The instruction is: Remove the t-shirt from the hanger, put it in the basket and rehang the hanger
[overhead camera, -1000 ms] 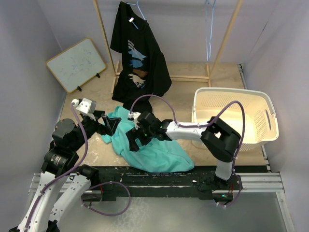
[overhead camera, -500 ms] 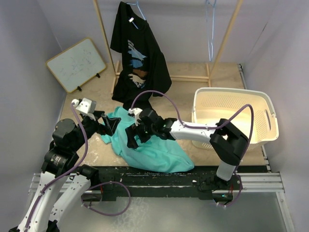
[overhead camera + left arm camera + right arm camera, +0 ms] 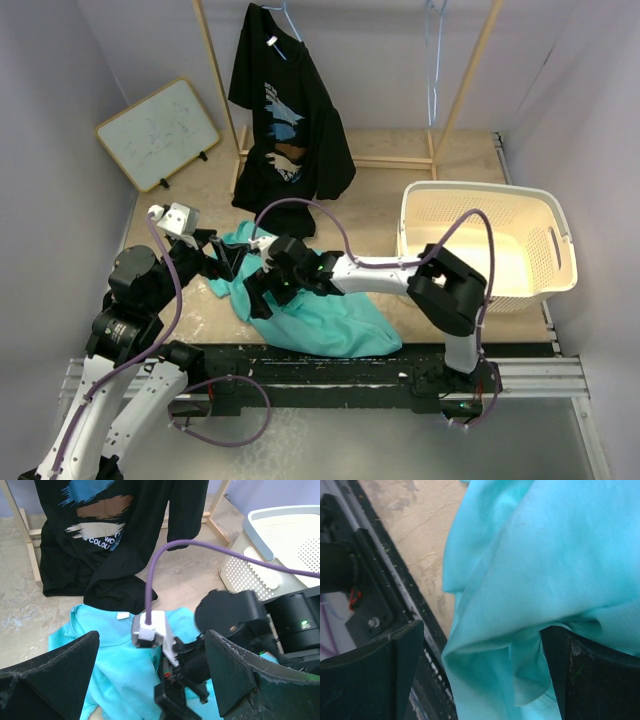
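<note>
A black printed t-shirt (image 3: 285, 130) hangs on a light wire hanger (image 3: 287, 20) at the left end of the wooden rack; its hem also shows in the left wrist view (image 3: 115, 535). A teal t-shirt (image 3: 330, 320) lies crumpled on the table in front of it. My right gripper (image 3: 262, 290) is low over the teal shirt's left part, open, with a fold of teal cloth (image 3: 545, 555) lying between its wide fingers (image 3: 482, 670). My left gripper (image 3: 232, 258) hovers open just left of it, looking down on the right wrist and the teal shirt (image 3: 110, 675).
A white laundry basket (image 3: 560, 240) stands at the right. A small whiteboard (image 3: 158, 133) leans at the back left. A second wire hanger (image 3: 436, 60) hangs bare on the rack's right side. A black rail (image 3: 330, 365) runs along the table's near edge.
My right arm has slid left across the teal shirt, towards the left gripper. The left arm and the black shirt have not moved.
</note>
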